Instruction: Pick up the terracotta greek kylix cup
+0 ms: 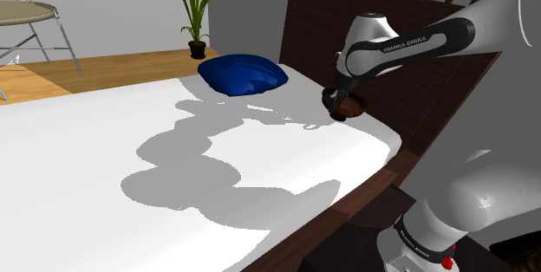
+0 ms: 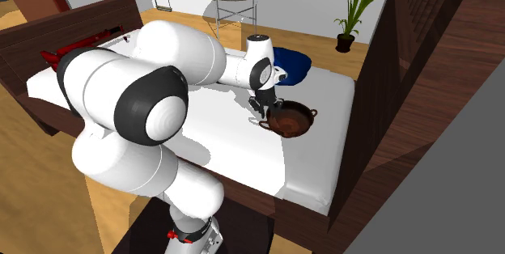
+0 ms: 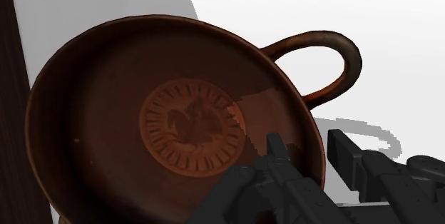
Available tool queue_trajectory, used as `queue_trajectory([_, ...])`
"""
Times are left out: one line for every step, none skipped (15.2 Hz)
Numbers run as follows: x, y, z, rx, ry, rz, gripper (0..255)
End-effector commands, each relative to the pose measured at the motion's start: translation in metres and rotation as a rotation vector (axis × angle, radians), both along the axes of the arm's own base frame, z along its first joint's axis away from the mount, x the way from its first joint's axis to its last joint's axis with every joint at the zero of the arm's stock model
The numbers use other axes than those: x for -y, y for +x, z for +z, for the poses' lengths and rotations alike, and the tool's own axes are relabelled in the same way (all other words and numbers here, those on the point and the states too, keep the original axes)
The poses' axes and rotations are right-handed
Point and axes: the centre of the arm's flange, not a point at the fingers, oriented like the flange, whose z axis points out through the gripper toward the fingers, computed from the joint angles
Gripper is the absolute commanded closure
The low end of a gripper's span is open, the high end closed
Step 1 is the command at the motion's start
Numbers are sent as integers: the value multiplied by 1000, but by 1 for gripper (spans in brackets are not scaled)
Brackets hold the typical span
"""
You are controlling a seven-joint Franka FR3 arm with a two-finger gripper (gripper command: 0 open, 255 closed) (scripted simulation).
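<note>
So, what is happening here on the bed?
A white Franka arm with dark joints reaches over a bed with a white sheet. Its black gripper is at the rim of a brown two-handled kylix cup, beside one loop handle. The cup is near the dark wooden headboard, apart from a blue pillow. Whether it is gripped yet, I cannot tell.

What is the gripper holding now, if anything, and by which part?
It cannot be told. The gripper straddles the rim of the reddish-brown kylix cup, beside one loop handle, but a firm clasp is not visible.

White bed (image 1: 87, 140), dark headboard (image 1: 312, 23), blue pillow (image 1: 243, 75), potted plant (image 1: 196, 15).
</note>
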Motion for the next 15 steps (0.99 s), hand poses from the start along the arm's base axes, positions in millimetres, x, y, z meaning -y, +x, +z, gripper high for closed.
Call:
queue_trajectory([0,0,-1,-2,0,0,255])
queue_trajectory([0,0,-1,-2,0,0,255])
queue_trajectory([0,0,-1,-2,0,0,255])
queue_trajectory([0,0,-1,-2,0,0,255])
queue_trajectory([0,-1,0,-2,0,0,255])
queue_trajectory([0,-1,5,-2,0,0,255])
queue_trajectory([0,-1,10,-2,0,0,255])
queue_trajectory([0,-1,15,-2,0,0,255])
queue_trajectory([0,-1,21,-2,0,0,255])
queue_trajectory([0,-1,26,-2,0,0,255])
queue_trajectory([0,-1,31,-2,0,0,255])
queue_trajectory([0,-1,37,-2,0,0,255])
queue_trajectory([0,-1,42,-2,0,0,255])
queue_trajectory([0,-1,47,-2,0,0,255])
queue_trajectory([0,-1,52,-2,0,0,255])
